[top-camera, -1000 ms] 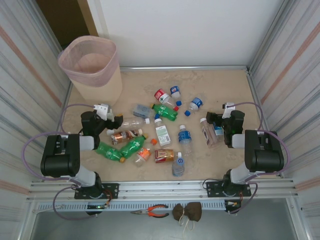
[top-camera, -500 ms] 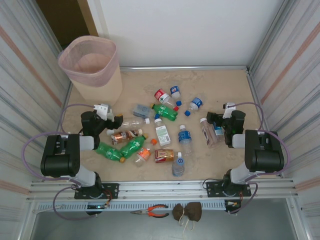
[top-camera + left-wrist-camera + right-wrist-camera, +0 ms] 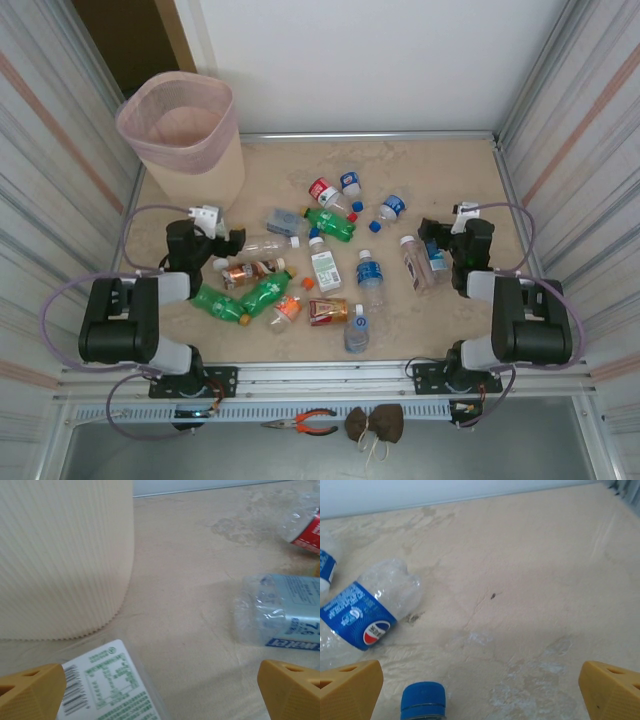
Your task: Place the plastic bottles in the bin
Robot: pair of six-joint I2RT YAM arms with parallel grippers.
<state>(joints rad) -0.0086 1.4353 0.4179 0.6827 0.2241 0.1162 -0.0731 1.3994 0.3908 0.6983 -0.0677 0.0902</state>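
Both spread and empty, the left end effector [image 3: 226,243] and right end effector [image 3: 432,238] hover beside plastic bottles [image 3: 330,265] strewn across the desk [image 3: 450,170], the bin [image 3: 210,175] at its far-left corner; a first pick looks next, likely the left closing on the white-labelled bottle [image 3: 110,690].

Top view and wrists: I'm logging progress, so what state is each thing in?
bin: upright, no bottle visible inside.
plastic bottles: scattered on the table, none gripped.
left gripper: open, empty.
right gripper: open, empty.
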